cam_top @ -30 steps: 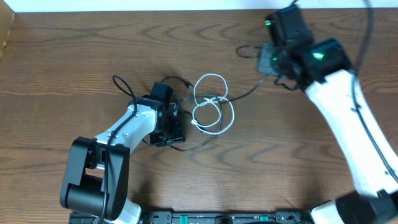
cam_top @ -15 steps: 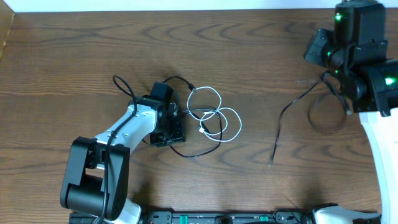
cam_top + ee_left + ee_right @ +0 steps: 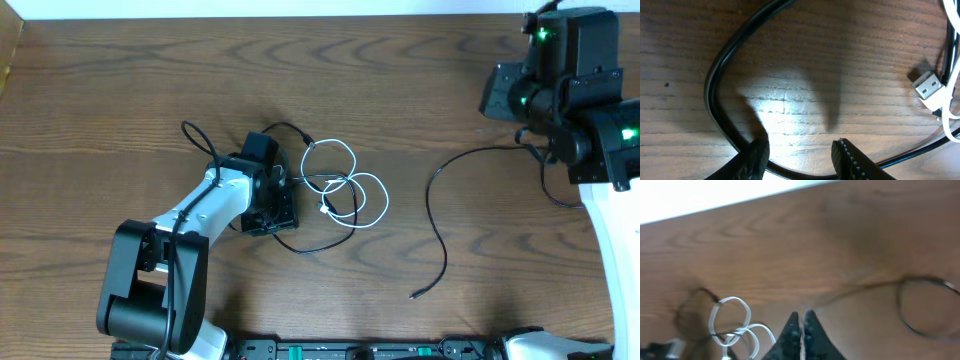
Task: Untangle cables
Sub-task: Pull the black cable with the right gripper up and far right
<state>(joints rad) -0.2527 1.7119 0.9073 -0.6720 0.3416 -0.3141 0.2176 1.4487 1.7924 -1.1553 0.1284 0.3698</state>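
- Bench [image 3: 120, 80]: brown wood, strong grain, smooth w/ satin sheen; bright glare patch at ctr of left wrist view.
- White cable [image 3: 352, 196], ctr of frame: smooth plastic jacket, slight gloss.
- Its plug [image 3: 927, 86]: bare metal shell, white plastic body.
- Thin black cable [image 3: 436, 215], right of ctr: matt jacket, plastic or rubber, can't tell which.
- Left end effector [image 3: 800, 147]: black matt plastic fingers, one edge ridged.
- Left arm shell [image 3: 205, 205]: white glossy plastic.
- Right arm housing [image 3: 580, 50], upper right: black, matt.
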